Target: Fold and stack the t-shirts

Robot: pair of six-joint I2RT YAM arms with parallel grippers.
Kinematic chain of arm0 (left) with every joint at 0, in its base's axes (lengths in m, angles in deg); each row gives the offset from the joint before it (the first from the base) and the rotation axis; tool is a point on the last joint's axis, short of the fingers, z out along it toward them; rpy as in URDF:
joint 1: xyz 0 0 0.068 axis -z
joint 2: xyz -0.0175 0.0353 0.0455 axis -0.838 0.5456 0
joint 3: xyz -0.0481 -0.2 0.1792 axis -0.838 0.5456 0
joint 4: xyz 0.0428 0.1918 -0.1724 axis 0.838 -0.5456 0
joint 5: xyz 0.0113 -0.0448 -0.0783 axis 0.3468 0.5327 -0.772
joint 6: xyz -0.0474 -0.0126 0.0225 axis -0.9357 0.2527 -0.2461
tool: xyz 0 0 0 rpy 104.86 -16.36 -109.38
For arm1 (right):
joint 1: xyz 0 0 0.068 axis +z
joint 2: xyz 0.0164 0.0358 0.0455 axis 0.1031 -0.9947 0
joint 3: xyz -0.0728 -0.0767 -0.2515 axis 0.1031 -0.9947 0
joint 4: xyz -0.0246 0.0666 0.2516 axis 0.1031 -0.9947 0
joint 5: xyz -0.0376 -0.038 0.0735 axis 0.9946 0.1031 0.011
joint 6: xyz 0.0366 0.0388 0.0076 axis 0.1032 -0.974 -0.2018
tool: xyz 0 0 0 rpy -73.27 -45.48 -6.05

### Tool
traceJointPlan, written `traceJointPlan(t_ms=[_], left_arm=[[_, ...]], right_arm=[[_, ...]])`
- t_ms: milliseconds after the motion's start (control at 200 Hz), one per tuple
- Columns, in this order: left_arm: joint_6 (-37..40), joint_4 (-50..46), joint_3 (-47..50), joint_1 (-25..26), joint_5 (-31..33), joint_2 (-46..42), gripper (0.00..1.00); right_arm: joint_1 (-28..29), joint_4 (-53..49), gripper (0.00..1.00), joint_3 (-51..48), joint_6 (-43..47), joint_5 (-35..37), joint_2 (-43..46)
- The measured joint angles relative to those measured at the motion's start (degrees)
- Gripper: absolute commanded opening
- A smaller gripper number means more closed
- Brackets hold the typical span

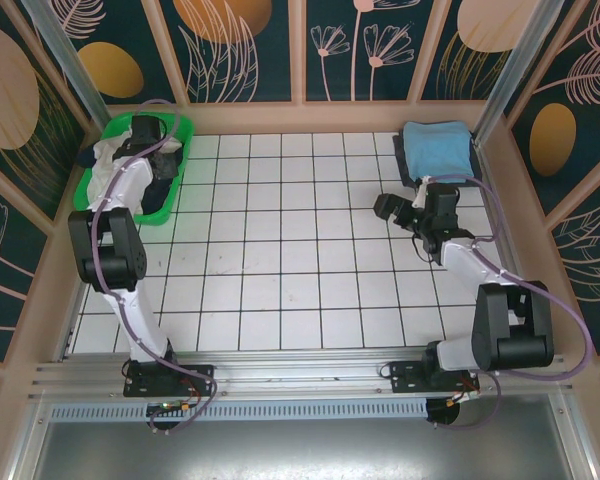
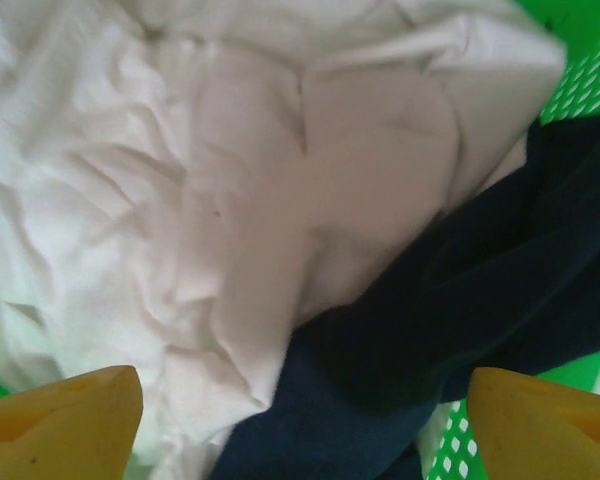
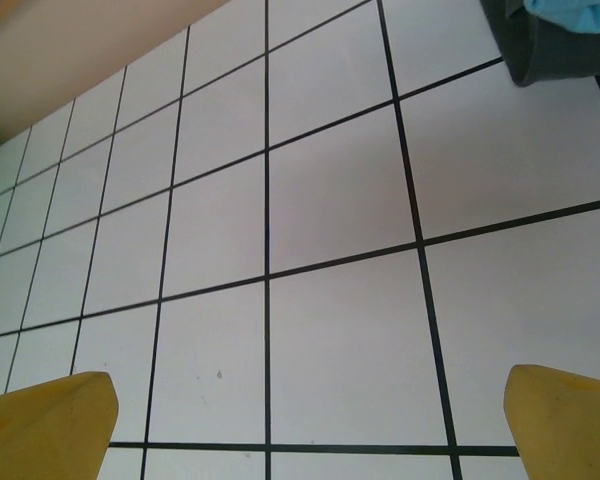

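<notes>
Yellow fingertips (image 2: 60, 420) of the left gripper (image 2: 300, 435) are seen at the bottom corners of the left wrist view, spread wide apart with nothing pinched between them. Crumpled cloth is spread out beyond them: a white t-shirt (image 2: 180, 200) is bunched across the upper and left part, and a dark navy t-shirt (image 2: 460, 300) is laid against its lower right edge, the two touching. The perforated wall of a green plastic basket (image 2: 580, 50) is glimpsed at the right behind both shirts.

From the top external camera, the left gripper (image 1: 145, 135) is found reaching down into the basket (image 1: 130, 213), which is placed at the far left corner of the white tiled table (image 1: 280, 250). The white shirt (image 1: 105, 165) is bunched inside the basket, and the navy shirt (image 1: 165, 188) is heaped inside beside it.

The right gripper (image 1: 390, 208) is held over bare tiles on the right side of the table, its jaws fully parted and nothing caught in them. In the right wrist view its two yellow fingertips (image 3: 50, 420) are set wide apart over the tiles (image 3: 330, 250).

A folded light blue t-shirt (image 1: 435, 148) is stacked on a dark folded garment (image 1: 409, 168) at the far right corner, well apart from the basket. An edge of this stack (image 3: 540, 60) is caught at the top right of the right wrist view.
</notes>
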State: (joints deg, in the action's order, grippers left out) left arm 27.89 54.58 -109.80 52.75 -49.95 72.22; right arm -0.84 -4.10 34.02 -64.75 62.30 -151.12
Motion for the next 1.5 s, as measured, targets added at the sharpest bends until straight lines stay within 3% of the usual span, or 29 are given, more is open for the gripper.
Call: traceJointPlan(t_ms=[165, 415, 686, 846, 1501], left_arm=[[-2.14, -1.64, -3.13, -1.16, -4.66, 3.67, 0.65], [-3.82, -1.79, -3.89, -2.23, -10.01, 4.48, 0.32], [-4.09, -2.51, -3.89, -2.23, -12.98, 4.24, 0.17], [-4.04, -4.31, -4.66, -2.23, -12.94, 3.39, 0.02], [-3.52, -9.01, -8.28, -2.23, -11.89, 0.96, 0.0]], right_arm=[[0.55, -0.57, 0.98, -0.02, 0.39, -0.09, 0.0], [0.55, -0.61, 0.96, -0.02, 0.81, -0.11, 0.0], [0.55, -0.61, 0.96, -0.02, 0.79, -0.13, 0.0], [0.55, -0.61, 0.96, -0.02, 0.76, -0.33, 0.02], [0.55, -0.61, 0.96, -5.31, -0.15, 0.13, 9.46]])
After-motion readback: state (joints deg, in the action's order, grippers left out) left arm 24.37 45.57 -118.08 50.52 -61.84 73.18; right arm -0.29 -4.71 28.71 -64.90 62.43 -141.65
